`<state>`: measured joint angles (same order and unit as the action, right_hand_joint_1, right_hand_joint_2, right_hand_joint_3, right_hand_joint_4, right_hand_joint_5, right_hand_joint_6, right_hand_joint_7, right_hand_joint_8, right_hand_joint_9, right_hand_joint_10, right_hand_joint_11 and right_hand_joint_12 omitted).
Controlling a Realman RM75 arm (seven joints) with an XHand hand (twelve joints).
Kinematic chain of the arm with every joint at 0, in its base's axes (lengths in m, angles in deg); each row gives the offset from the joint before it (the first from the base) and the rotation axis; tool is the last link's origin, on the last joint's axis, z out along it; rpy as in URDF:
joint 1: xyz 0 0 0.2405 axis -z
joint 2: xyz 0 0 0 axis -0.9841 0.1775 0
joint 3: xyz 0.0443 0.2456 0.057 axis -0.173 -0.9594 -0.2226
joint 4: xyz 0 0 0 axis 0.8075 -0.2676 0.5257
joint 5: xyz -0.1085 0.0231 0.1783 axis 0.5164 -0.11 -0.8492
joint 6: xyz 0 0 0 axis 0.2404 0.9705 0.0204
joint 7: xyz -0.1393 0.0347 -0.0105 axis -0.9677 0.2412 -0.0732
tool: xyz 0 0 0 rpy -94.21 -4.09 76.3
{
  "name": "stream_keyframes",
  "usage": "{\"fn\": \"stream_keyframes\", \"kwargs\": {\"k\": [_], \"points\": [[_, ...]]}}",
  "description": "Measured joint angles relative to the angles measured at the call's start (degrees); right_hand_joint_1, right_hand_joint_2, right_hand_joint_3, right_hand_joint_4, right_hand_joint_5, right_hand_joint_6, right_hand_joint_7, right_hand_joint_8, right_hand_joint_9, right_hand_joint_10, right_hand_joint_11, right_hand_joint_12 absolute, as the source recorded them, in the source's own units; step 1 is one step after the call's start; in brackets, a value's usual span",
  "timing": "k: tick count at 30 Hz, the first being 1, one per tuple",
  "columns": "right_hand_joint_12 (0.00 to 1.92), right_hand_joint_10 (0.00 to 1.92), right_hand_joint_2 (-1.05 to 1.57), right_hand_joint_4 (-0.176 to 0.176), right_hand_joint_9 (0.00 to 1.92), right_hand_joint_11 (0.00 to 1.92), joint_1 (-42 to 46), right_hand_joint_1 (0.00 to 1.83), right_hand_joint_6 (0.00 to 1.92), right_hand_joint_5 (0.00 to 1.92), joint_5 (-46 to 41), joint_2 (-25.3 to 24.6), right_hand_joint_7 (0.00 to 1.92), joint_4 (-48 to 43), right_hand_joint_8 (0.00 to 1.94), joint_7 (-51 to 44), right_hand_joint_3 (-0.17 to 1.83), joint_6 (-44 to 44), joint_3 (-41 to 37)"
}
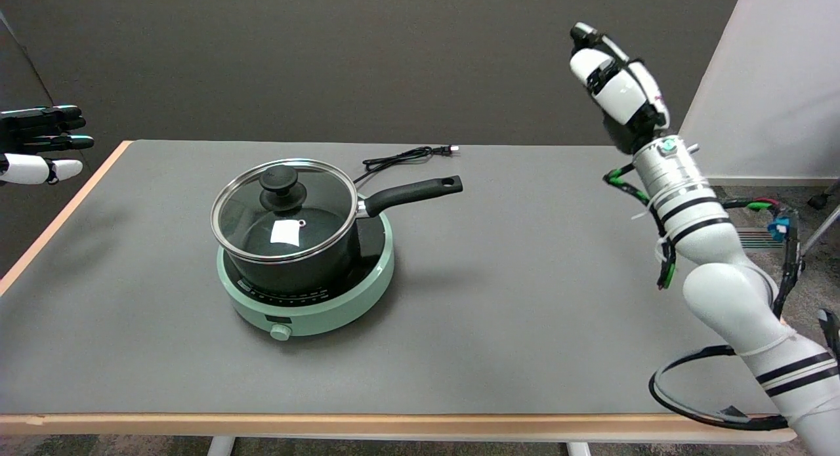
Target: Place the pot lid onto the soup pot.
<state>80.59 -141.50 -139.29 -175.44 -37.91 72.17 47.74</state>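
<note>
The black soup pot (298,271) stands on a mint-green cooker (348,302) left of the table's middle, its long black handle (413,193) pointing right. The glass pot lid (315,210), with a black knob (282,184) and a steel rim, lies flat on the pot's mouth. A white tag shows through the glass. My right hand (617,82) is raised high in the air at the upper right, well away from the pot, above the table's right part. It holds nothing and its fingers point up and to the left.
A black power cable (400,157) lies behind the pot near the far edge. The idle left hand (39,144) hangs at the upper left. The grey table (525,298) stretches between the cooker and my right arm. A white panel stands at the upper right.
</note>
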Motion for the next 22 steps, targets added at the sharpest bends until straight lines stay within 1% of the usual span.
{"fn": "stream_keyframes", "kwargs": {"k": [1,2,3,7,8,9,22], "points": [[0.22,0.15,0.76,-0.027,0.11,0.05,0.2,0.08,0.14,0.24,-0.1,0.1,0.10,0.3,0.14,0.9,1.03,-0.1,0.3],[0.12,0.12,0.73,-0.030,0.12,0.09,0.4,0.30,0.20,0.21,-0.1,0.2,0.12,0.6,0.10,1.7,1.08,-0.2,0.7],[0.22,0.15,0.76,-0.025,0.11,0.05,0.7,0.08,0.14,0.25,-0.2,0.2,0.10,0.8,0.14,2.5,1.03,-0.3,1.0],[0.22,0.15,0.76,-0.025,0.11,0.06,1.4,0.09,0.14,0.25,-0.6,0.4,0.11,1.7,0.14,5.1,1.03,-0.7,2.0],[0.07,0.10,0.73,-0.029,0.13,0.10,1.6,0.41,0.24,0.21,-0.7,0.5,0.14,1.8,0.09,5.5,1.10,-0.8,2.1],[0.04,0.09,0.72,-0.030,0.13,0.11,1.8,0.48,0.26,0.20,-0.8,0.5,0.14,1.9,0.08,6.0,1.12,-0.9,2.3],[0.04,0.09,0.72,-0.029,0.13,0.11,2.7,0.50,0.26,0.22,-2.9,0.7,0.14,2.9,0.08,9.1,1.12,-2.8,3.4]]}}
